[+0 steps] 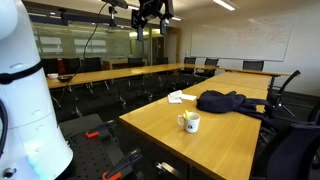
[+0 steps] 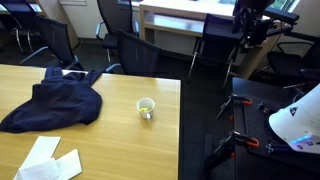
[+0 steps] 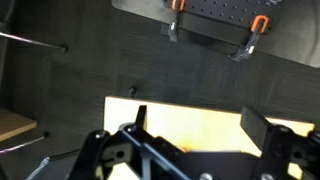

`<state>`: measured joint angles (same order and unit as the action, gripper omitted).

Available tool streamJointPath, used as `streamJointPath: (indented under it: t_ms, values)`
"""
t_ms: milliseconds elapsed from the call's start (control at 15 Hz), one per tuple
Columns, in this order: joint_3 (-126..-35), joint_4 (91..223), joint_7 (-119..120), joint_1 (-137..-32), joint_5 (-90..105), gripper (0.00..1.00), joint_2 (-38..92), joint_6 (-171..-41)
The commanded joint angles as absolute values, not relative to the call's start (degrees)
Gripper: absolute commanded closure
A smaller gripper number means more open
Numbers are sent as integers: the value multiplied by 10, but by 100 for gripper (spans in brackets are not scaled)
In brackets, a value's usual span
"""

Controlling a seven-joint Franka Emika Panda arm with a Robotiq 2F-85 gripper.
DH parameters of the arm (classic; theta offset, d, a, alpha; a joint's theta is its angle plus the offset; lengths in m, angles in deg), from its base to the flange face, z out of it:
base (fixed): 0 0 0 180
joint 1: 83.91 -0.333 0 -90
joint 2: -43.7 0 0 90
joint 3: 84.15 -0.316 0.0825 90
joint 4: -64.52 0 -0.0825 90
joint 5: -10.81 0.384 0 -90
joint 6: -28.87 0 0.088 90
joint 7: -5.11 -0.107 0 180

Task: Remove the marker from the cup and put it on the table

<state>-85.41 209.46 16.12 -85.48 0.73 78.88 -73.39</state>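
Note:
The white cup stands on the light tan table near its end, and it also shows in an exterior view. I can make out the yellow marker; it sits in the cup. My gripper hangs high above the scene, far from the cup, and shows at the top right in an exterior view. In the wrist view the gripper is open and empty, with the table's edge far below between the fingers.
A dark blue garment lies on the table beyond the cup, also in an exterior view. White papers lie near it. Black chairs surround the tables. A stand with orange clamps sits by the table's end.

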Motion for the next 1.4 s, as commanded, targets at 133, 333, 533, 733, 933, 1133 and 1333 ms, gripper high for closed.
streamJointPath:
  t_ms: [133, 333, 533, 733, 933, 1133, 1333]
  values:
    - [-847, 2094, 157, -863, 4, 0, 788, -732]
    - [-839, 2096, 199, -874, -8, 0, 780, -770]
    - [-826, 2079, 270, -886, -38, 0, 713, -871]
    - [-806, 2045, 352, -889, -54, 0, 595, -1002]
    - [-806, 1984, 448, -892, -31, 0, 465, -1101]
    - [-832, 1916, 554, -877, 6, 0, 354, -1171]
    - [-879, 1860, 671, -840, 47, 0, 265, -1222]
